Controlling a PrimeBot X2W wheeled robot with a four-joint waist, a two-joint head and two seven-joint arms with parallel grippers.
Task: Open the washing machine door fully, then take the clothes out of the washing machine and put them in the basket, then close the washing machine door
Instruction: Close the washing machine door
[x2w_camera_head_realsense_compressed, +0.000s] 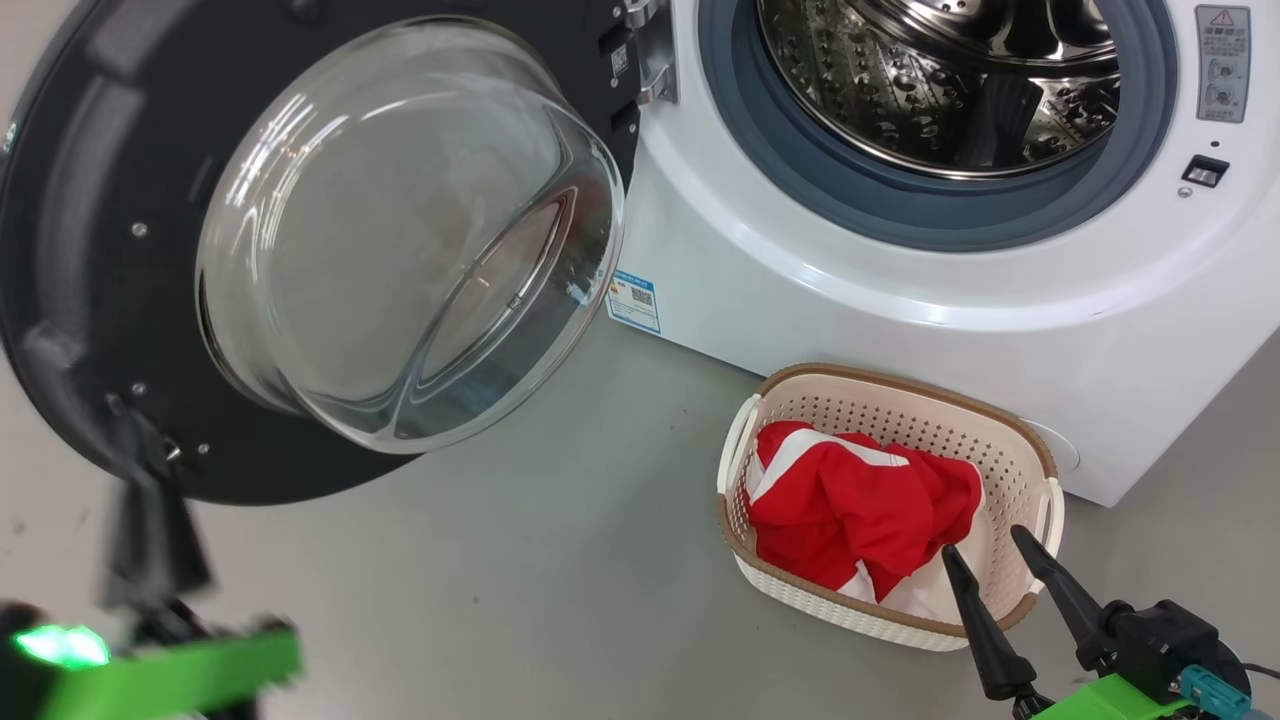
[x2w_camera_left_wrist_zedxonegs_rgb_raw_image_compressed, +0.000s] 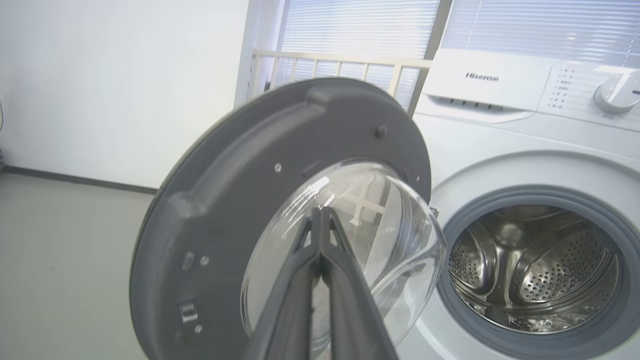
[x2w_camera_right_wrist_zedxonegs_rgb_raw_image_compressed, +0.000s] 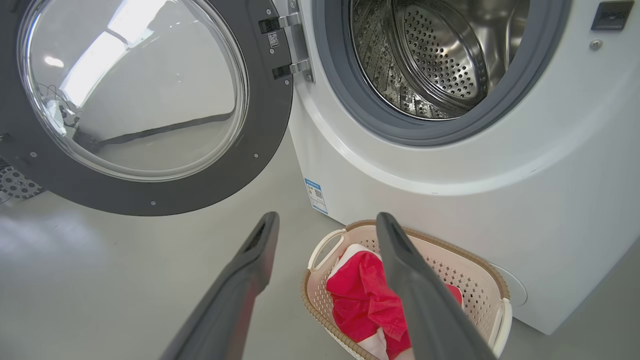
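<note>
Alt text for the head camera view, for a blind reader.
Red and white clothes lie in a cream basket on the floor before a white washing machine, its drum empty-looking and its door swung open. The open right gripper hovers at the basket's near end; the blurred left gripper is by the door's lower rim.

Colour-wise: the washing machine (x2w_camera_head_realsense_compressed: 880, 330) is plain white, with a blue-grey rubber ring (x2w_camera_head_realsense_compressed: 900, 215), a shiny steel drum (x2w_camera_head_realsense_compressed: 870, 90) dotted with holes, and a small blue-and-white label (x2w_camera_head_realsense_compressed: 633, 300). The washing machine door (x2w_camera_head_realsense_compressed: 90, 250) is dark grey-black around clear glass. The basket (x2w_camera_head_realsense_compressed: 900, 385) is cream with rows of dot holes, a brown woven-look edge and white handles (x2w_camera_head_realsense_compressed: 738, 440). The clothes (x2w_camera_head_realsense_compressed: 850, 510) are bright red with white stripes. The floor (x2w_camera_head_realsense_compressed: 550, 580) is flat grey.
</note>
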